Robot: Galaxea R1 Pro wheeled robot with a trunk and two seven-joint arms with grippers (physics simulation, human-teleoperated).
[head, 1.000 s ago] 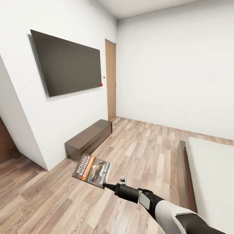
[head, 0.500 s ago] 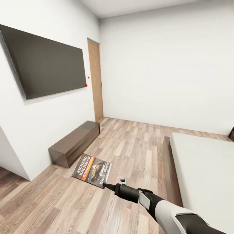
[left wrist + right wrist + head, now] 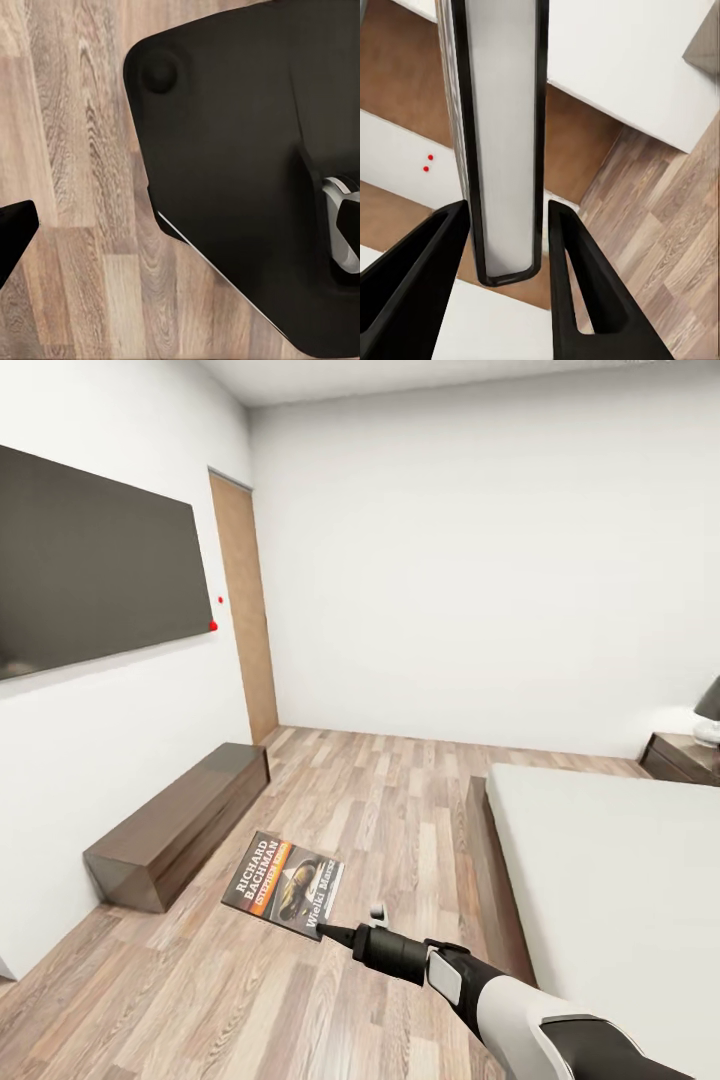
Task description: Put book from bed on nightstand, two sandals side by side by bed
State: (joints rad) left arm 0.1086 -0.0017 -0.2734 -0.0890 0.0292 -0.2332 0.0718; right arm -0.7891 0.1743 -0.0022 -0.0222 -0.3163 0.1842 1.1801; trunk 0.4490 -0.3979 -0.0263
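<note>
Book point(image 3: 284, 885) sits clenched between your right fingers point(image 3: 585, 285), held flat above the wood floor point(image 3: 400, 790) beside the bed point(image 3: 610, 860). Open floor runs ahead past the long dresser point(image 3: 180, 820) to the nightstand point(image 3: 682, 756); your left fingers' state can't be told.

The large low dark-brown wooden bed point(image 3: 600, 880) is lying at the right, with a dark-brown wooden nightstand point(image 3: 684, 757) behind its far corner. A long dark-brown dresser point(image 3: 180, 825) is sitting against the left wall under a flat black wall screen point(image 3: 90, 565). Over the wood-plank floor point(image 3: 400, 800) between them, the small thin paperback book point(image 3: 284, 884) is hanging from the right gripper point(image 3: 330, 933).
</note>
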